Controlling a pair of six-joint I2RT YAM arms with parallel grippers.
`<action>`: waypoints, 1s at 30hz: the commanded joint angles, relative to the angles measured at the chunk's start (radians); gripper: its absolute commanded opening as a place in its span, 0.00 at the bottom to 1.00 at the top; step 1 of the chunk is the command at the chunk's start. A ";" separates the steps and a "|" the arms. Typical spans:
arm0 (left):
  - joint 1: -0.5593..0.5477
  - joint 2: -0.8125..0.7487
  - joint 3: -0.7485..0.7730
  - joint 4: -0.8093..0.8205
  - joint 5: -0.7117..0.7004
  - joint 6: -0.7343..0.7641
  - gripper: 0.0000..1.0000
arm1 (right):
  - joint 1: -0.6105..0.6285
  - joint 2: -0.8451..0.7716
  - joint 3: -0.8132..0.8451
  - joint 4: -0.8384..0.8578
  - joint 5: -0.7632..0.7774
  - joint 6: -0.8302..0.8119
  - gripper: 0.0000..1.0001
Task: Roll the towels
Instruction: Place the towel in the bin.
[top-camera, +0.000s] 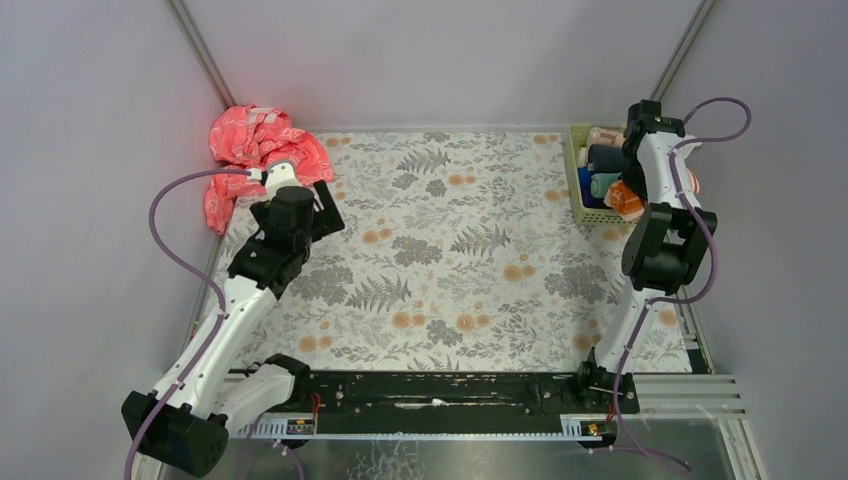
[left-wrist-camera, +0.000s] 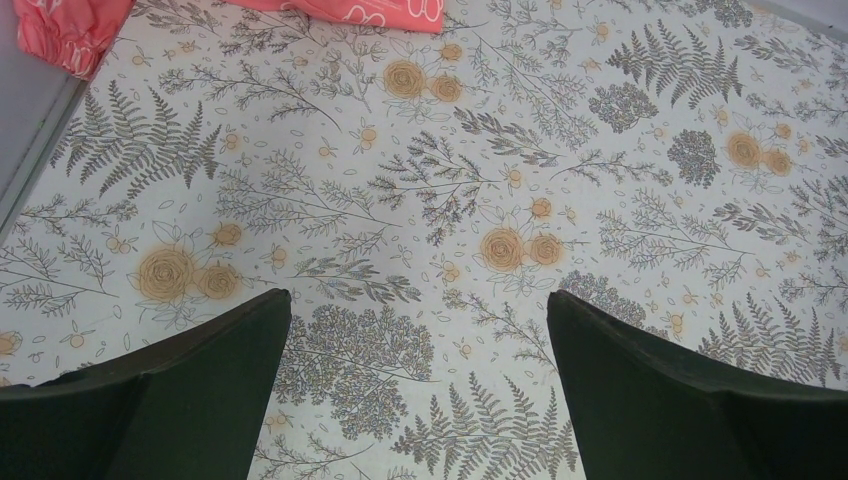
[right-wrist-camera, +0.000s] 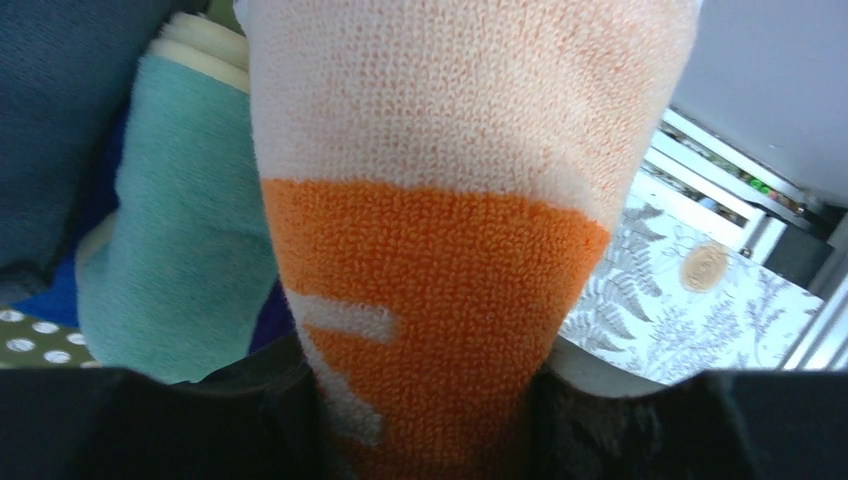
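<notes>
Currently the right fingers (right-wrist-camera: 600, 430) are half-closed around the orange and peach towel (right-wrist-camera: 430, 270), which fills the gap between them. Its orange part with white lettering is nearest the fingers and its pale peach part lies beyond. Just beside it on the left is the mint-teal towel (right-wrist-camera: 170, 260), rolled, with a dark blue towel (right-wrist-camera: 60, 110) further left. In the top view these sit in a pale green basket (top-camera: 577, 175) at the far right corner of the bench (top-camera: 450, 260), and the right arm reaches over that basket. The left fingers (left-wrist-camera: 200, 390) are spread wide and hold nothing, hanging above the fern-and-flower cover near the far left corner. A coral patterned cloth (top-camera: 255, 145) lies crumpled in that corner, partly over the left edge, just beyond the left fingers
</notes>
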 joint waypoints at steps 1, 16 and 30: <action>-0.004 0.001 -0.012 -0.002 -0.036 0.012 1.00 | -0.004 0.062 0.087 0.040 -0.035 0.041 0.00; 0.005 0.012 -0.015 0.001 -0.023 0.013 1.00 | -0.004 0.093 0.024 0.183 -0.099 0.182 0.00; 0.014 0.010 -0.022 0.009 -0.001 0.012 1.00 | -0.004 0.144 -0.148 0.280 -0.171 0.310 0.00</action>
